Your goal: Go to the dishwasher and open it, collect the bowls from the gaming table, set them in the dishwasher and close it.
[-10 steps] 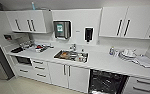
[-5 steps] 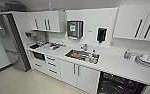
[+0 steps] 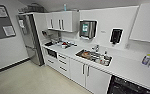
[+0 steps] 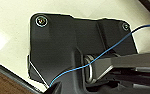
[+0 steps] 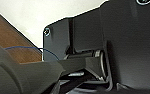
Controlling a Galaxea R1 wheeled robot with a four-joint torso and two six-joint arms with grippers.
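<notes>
Kitchen counter (image 3: 131, 67) runs along the white wall, with a sink (image 3: 93, 57) full of dishes set into it, white cabinets (image 3: 62, 21) above and a tall steel fridge (image 3: 28, 37) at the far end. The dishwasher (image 3: 127, 87) sits under the counter past the sink, its dark inside showing, well apart from both arms. Whether the left or the right jaws are open or closed cannot be told; pale floor (image 4: 13, 25) lies beyond the left wrist.

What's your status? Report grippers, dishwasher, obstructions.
Grippers: state unreadable. Dark built-in dishwasher under white counter, lower right, door state unclear. Beige floor ahead, no obstacle seen.
</notes>
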